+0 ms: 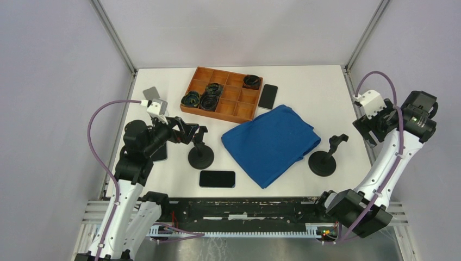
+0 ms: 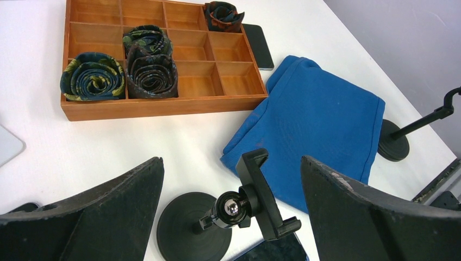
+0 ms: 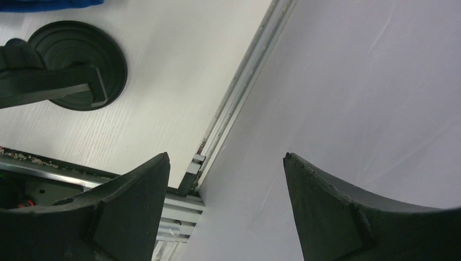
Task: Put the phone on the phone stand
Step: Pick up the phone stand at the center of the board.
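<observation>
A black phone (image 1: pixel 217 178) lies flat near the table's front edge; its top corner shows in the left wrist view (image 2: pixel 277 251). Just behind it stands a black phone stand (image 1: pixel 200 155) with a round base and an empty clamp (image 2: pixel 265 190). My left gripper (image 1: pixel 197 132) (image 2: pixel 232 160) hovers open right above and behind this stand, whose clamp shows between the fingers without touching them. A second phone stand (image 1: pixel 324 160) (image 3: pixel 79 65) stands to the right of the cloth. My right gripper (image 1: pixel 369 130) (image 3: pixel 226 155) is raised at the table's right edge, open and empty.
A blue folded cloth (image 1: pixel 272 142) lies mid-table. At the back is a wooden tray (image 1: pixel 239 109) holding rolled ties, with another dark phone (image 1: pixel 267 96) beside it. A dark phone (image 1: pixel 160 153) lies under my left arm and a grey device (image 1: pixel 151 92) at the back left. Walls enclose both sides.
</observation>
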Tool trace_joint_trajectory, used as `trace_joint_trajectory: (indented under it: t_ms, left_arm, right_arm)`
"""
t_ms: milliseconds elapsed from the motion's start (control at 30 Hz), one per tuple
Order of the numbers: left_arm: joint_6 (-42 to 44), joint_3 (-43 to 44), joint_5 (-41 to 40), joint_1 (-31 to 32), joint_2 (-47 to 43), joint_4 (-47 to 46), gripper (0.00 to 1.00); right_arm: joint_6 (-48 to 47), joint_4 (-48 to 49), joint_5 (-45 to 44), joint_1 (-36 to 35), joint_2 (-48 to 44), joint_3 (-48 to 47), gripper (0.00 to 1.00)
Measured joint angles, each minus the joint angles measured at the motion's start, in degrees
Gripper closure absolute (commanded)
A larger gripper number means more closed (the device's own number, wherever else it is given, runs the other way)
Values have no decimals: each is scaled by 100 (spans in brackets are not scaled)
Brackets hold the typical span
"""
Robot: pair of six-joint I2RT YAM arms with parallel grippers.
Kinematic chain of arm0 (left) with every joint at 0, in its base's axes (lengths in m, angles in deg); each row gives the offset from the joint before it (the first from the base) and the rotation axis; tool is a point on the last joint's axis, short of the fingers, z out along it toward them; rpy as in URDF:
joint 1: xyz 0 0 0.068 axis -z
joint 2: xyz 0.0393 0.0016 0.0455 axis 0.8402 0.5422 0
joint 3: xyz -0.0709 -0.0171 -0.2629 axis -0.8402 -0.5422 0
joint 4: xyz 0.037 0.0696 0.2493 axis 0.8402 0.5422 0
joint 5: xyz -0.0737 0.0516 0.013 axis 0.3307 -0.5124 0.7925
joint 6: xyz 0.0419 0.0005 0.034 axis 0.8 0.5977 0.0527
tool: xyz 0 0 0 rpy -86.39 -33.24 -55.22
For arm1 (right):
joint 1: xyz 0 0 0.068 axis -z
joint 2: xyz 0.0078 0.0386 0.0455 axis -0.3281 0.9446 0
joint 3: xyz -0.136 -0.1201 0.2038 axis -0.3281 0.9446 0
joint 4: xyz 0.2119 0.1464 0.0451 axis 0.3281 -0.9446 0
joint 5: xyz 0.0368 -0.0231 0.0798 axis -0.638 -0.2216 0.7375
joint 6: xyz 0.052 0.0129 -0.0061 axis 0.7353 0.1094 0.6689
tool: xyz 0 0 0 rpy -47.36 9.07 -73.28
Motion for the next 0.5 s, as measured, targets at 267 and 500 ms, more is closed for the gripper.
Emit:
trace_joint_trajectory:
  t_ms: [267, 500]
  left_arm:
    - [0, 0, 2, 0, 22, 0, 0]
    - [0, 0, 205, 0, 17, -4, 0]
  right_arm:
    - [-269, -96, -48, 0, -501, 935, 17]
    - [-315, -94, 118, 0, -601, 1683, 14]
